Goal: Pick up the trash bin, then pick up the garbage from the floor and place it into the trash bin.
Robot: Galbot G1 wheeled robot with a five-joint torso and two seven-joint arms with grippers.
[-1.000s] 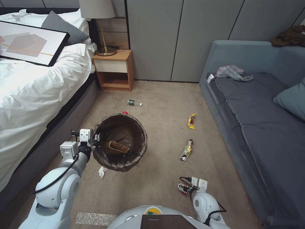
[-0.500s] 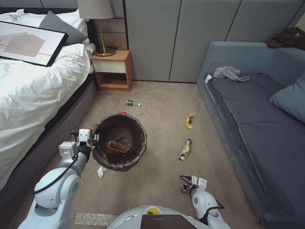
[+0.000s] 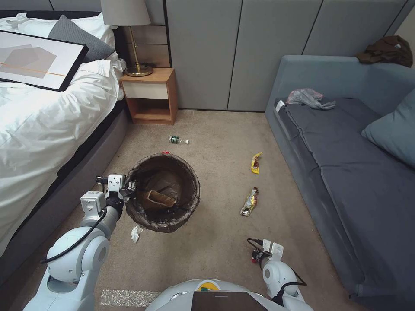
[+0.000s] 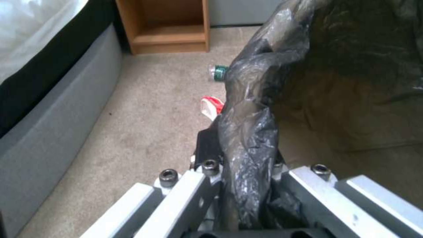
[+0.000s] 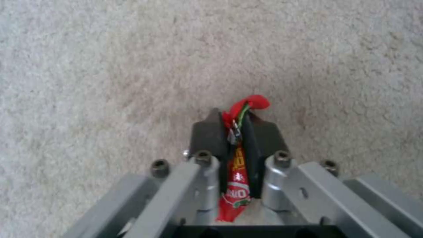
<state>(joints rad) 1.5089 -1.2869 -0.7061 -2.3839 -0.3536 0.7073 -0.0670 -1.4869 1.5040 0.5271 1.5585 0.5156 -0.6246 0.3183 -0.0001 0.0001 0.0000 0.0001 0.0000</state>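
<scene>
With left gripper fingers still clamping trash bin rim, right gripper pinches red wrapper between pads, camera shifted, drop pending.

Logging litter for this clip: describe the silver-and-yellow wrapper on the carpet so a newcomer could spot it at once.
Start at the grey sofa on the robot's right. On the carpet beside its front edge lie two wrappers; the silver-and-yellow wrapper is the one nearer the robot. It is longer and shinier than the small yellow wrapper beyond it.
</scene>
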